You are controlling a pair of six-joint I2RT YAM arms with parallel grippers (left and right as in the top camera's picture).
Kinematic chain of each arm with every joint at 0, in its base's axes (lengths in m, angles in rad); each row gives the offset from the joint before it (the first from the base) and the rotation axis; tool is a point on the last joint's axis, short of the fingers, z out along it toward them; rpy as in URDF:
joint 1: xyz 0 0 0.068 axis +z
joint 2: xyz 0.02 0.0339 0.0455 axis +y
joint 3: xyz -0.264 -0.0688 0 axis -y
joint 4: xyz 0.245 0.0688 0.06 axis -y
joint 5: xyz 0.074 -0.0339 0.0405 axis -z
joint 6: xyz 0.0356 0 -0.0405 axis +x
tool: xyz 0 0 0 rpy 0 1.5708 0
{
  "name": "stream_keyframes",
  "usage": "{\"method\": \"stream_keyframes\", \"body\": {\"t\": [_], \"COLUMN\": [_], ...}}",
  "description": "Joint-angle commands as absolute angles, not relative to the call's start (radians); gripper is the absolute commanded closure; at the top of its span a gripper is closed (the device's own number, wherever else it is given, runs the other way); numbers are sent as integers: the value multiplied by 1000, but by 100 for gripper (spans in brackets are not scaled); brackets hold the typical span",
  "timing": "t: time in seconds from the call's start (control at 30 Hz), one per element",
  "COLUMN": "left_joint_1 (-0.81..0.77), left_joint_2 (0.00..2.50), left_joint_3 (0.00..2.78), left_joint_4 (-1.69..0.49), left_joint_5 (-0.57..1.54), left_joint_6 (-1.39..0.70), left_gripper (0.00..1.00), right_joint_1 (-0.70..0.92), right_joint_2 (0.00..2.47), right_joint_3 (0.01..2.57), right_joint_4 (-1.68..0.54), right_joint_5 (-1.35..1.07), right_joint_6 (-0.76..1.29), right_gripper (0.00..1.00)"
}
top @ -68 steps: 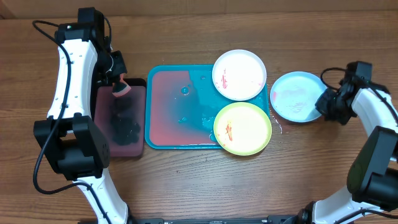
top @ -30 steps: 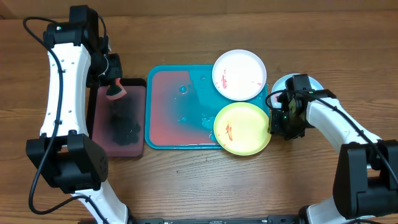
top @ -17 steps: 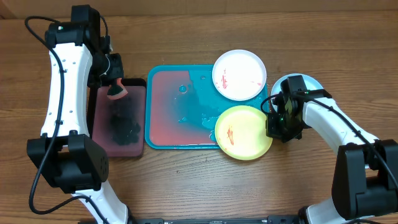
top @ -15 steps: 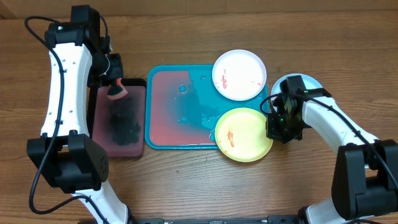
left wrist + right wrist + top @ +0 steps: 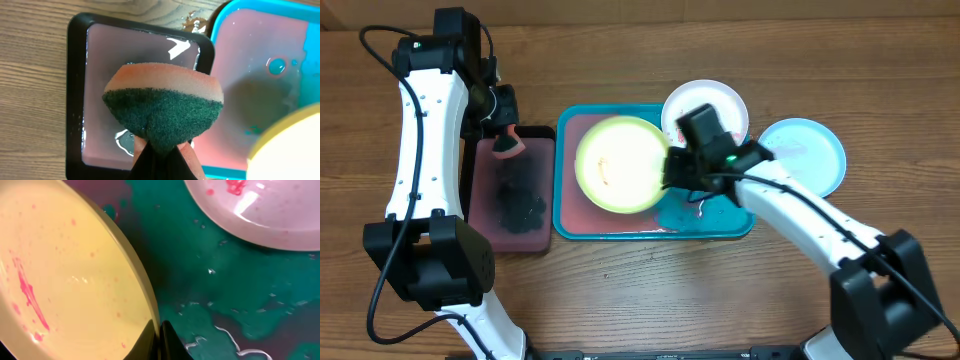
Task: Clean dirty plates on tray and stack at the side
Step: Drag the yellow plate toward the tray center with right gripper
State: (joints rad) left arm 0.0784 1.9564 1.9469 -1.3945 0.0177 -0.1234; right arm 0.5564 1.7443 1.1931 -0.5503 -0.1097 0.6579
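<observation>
Right claw (image 5: 672,168): clamped on the right rim of the yellow-green plate (image 5: 618,165).
Yellow-green plate: held over the left half of the tray (image 5: 620,232), with a red streak on its face.
White plate (image 5: 712,102): at the tray's far right corner, smeared with red and partly hidden by the right arm.
Light blue plate (image 5: 812,152): on the table (image 5: 620,300), just beside the tray's right edge.
Tray: wet, with a pinkish film.
Left claw (image 5: 507,136): pinching a pink-and-green sponge (image 5: 162,107) above the black tray (image 5: 75,100), which lies left of the teal one.
</observation>
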Motion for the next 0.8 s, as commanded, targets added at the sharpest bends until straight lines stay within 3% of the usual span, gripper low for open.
{"method": "stream_keyframes", "body": {"t": [0.0,0.77], "left_joint_1": [72,-7], "left_joint_2": [1949,1949], "left_joint_3": [1948,1865], "left_joint_4": [-1386,-1262], "left_joint_5": [19,19], "left_joint_6": [-138,-241], "left_gripper": [96,96], "right_joint_1": [578,602], "right_joint_2": [1818,2022], "right_joint_3": [1209,1338], "right_joint_4": [-505,-502], "right_joint_5": [-64,-121], "right_joint_6": [783,816], "right_gripper": [96,96]}}
